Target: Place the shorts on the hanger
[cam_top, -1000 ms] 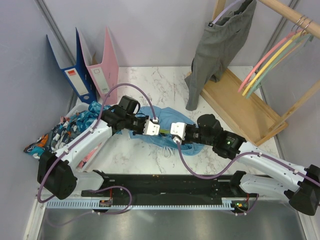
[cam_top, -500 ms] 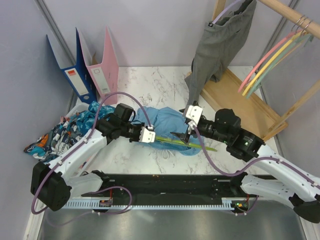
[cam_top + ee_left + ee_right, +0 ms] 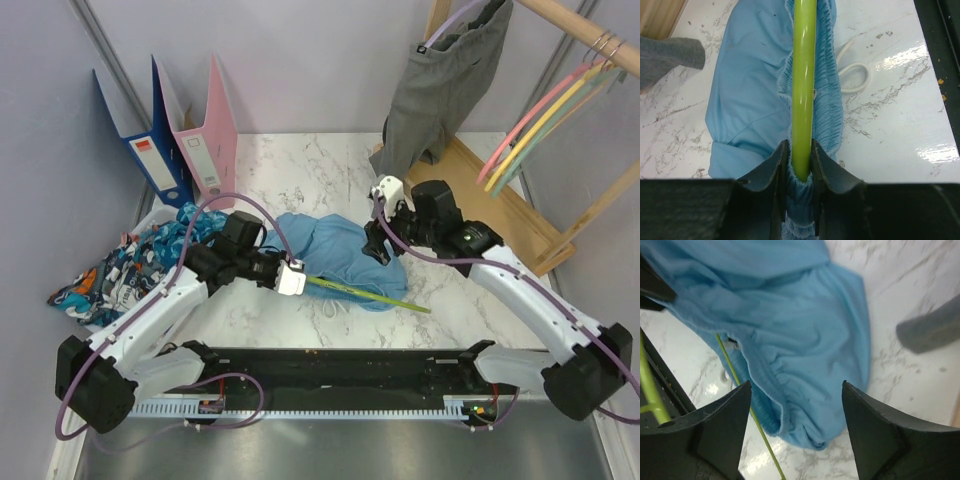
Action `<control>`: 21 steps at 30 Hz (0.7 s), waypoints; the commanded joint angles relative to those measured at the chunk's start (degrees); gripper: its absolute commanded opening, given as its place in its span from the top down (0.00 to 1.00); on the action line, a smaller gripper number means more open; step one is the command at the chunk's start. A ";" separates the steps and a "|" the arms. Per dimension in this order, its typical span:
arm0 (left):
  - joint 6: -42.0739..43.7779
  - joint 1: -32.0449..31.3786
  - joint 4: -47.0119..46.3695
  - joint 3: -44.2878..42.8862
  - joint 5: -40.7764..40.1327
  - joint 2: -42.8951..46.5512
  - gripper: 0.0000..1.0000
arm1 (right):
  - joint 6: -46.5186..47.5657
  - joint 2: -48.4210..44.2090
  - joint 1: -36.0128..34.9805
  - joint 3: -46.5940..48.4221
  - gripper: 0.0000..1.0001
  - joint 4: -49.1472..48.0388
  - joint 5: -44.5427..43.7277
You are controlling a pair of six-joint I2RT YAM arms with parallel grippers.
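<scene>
While your left gripper (image 3: 801, 150) clamps the hanger (image 3: 803, 75), lying toward four o'clock across the shorts (image 3: 330, 245) on the table (image 3: 320, 160), your right gripper (image 3: 795, 386) hangs, jaws spread, at their three o'clock edge.

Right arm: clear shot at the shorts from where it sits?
Likely yes. The right gripper hangs open well above the shorts, with nothing between them. Only the hanger, clamped in the left gripper, lies along the waistband, so a grab there might catch its thin bar.

Right tool (image 3: 376, 236) released the hanger (image 3: 365, 292) and withdrew.
</scene>
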State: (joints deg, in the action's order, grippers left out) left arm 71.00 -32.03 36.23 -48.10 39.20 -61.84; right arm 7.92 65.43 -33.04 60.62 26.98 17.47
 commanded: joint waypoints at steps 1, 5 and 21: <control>1.43 -0.31 -2.74 -0.51 2.63 1.55 0.98 | 0.77 3.56 1.48 -3.74 0.25 7.21 5.90; 0.54 -0.31 -2.83 -0.86 2.90 1.03 0.98 | 2.36 7.33 1.48 -7.35 0.28 5.54 4.50; -1.83 -0.31 -2.74 -1.30 2.02 0.14 0.98 | 7.19 16.75 -3.61 -12.19 0.35 -0.78 -4.37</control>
State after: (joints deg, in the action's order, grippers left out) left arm 70.78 -32.03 36.05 -48.03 39.18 -62.13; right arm 12.32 81.21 -35.35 49.71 29.02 17.04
